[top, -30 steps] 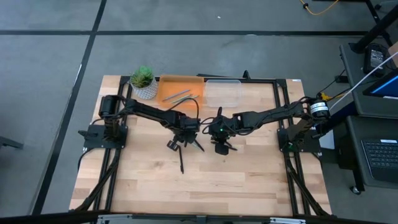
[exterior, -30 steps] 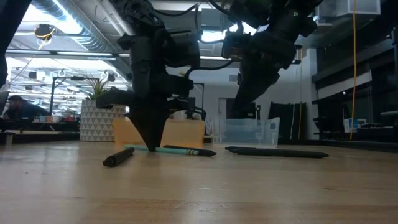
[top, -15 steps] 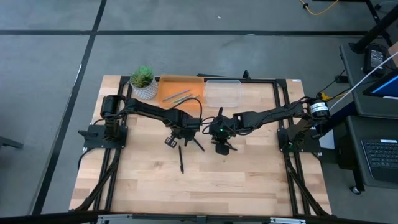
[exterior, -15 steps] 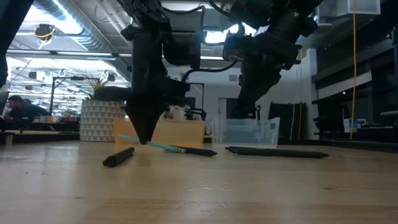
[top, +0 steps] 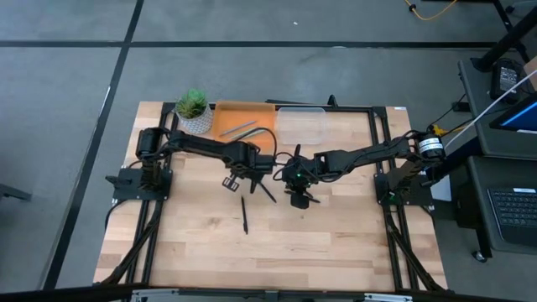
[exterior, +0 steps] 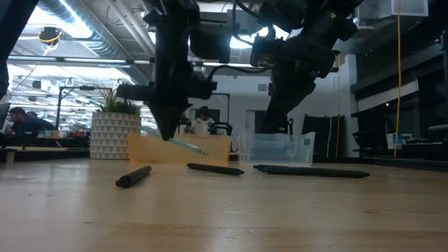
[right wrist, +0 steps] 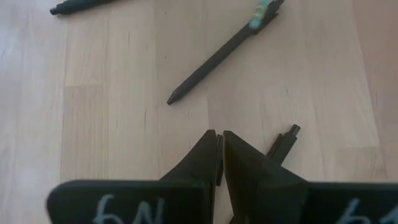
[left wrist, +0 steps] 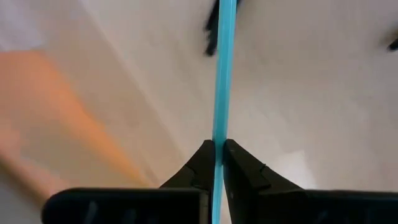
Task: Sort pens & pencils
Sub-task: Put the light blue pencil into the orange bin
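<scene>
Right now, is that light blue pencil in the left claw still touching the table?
Apart. In the low view the blue pencil hangs tilted from the left gripper, with open background between it and the table. The left wrist view shows the fingers clamped on it.

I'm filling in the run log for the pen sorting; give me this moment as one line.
left gripper: shut on light blue pencil, lifted off table | right gripper: shut, empty, above black pens | orange tray: two sticks

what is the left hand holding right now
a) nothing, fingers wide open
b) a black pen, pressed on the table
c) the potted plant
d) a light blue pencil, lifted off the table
d: the left hand is shut on a light blue pencil, which hangs clear of the table in the low view.
</scene>
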Controlling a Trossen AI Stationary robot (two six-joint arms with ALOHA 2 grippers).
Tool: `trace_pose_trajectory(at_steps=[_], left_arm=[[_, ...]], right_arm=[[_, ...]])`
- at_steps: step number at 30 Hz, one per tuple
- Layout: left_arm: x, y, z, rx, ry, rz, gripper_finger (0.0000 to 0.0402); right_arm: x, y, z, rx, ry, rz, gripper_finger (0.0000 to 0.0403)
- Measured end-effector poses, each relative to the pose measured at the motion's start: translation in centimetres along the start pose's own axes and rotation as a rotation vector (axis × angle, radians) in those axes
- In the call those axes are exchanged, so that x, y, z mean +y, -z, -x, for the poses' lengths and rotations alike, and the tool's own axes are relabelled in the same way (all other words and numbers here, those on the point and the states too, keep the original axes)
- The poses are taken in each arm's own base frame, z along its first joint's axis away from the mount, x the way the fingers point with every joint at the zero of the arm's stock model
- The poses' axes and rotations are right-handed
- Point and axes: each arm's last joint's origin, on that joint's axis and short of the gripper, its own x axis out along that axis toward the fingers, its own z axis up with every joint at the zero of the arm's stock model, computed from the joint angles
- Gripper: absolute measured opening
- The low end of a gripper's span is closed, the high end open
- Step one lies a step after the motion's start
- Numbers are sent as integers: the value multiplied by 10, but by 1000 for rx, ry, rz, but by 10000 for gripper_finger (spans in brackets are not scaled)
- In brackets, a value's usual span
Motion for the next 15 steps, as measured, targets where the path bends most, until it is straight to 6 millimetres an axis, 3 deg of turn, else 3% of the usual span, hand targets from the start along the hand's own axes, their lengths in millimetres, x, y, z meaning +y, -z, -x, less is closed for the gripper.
trace_pose_trajectory(at_steps=[6, 15], left_arm=[[16, 6, 16, 61, -70, 25, 16], [65, 28, 39, 65, -112, 173, 17]], right_arm=[[0, 2, -1, -1, 0, 2, 30], [-3, 21, -10, 51, 7, -53, 30]])
